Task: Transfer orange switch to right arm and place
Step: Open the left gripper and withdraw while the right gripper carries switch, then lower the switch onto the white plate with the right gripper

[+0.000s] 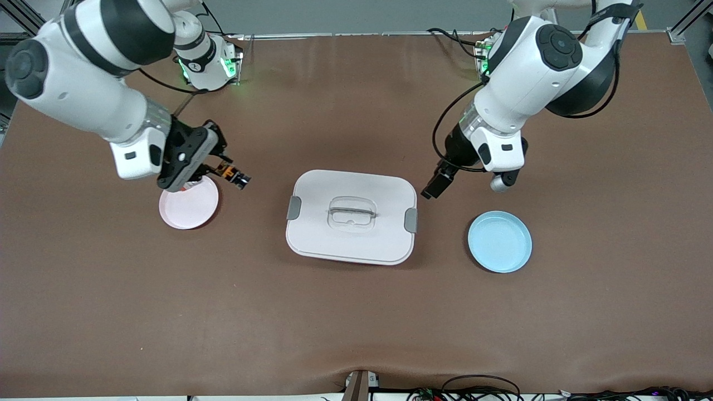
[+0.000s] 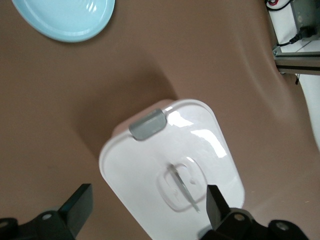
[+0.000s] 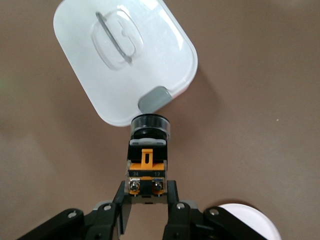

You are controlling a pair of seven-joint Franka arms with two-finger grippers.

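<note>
1. Right gripper (image 1: 227, 170): jaws clamped on the switch (image 3: 146, 160), gripping its terminal end. The round head sticks out past the fingertips. The gripper hangs over the rim of the pink plate (image 1: 192, 209) on the side toward the box (image 1: 352, 216).
2. Switch: held in the air, not yet set down. Judged from the front view, its head overhangs bare table rather than the plate, which lies under the gripper body.
3. Left gripper (image 2: 150, 207): jaws spread wide and empty, hovering over the table between the box and the blue plate (image 1: 499, 241). This arm is moving.
4. Stage, as judged: the handover looks done; placing remains.
5. Risk A: release at this spot. The projecting head is off the plate, so the switch would likely drop on the table (image 1: 356, 323) or hit the rim and roll away. Cause: the gripper is not centred over the plate.
6. Risk B: release from height. The round head could roll or bounce on the smooth plate. Cause: opening before lowering.
7. Risk C: pivot in the grip. Only the end is held, so a jolt could swing the long part downward. Cause: short purchase, fast motion.
8. Risk D: which plate is the target cannot be told; the pink one is closest.
</note>
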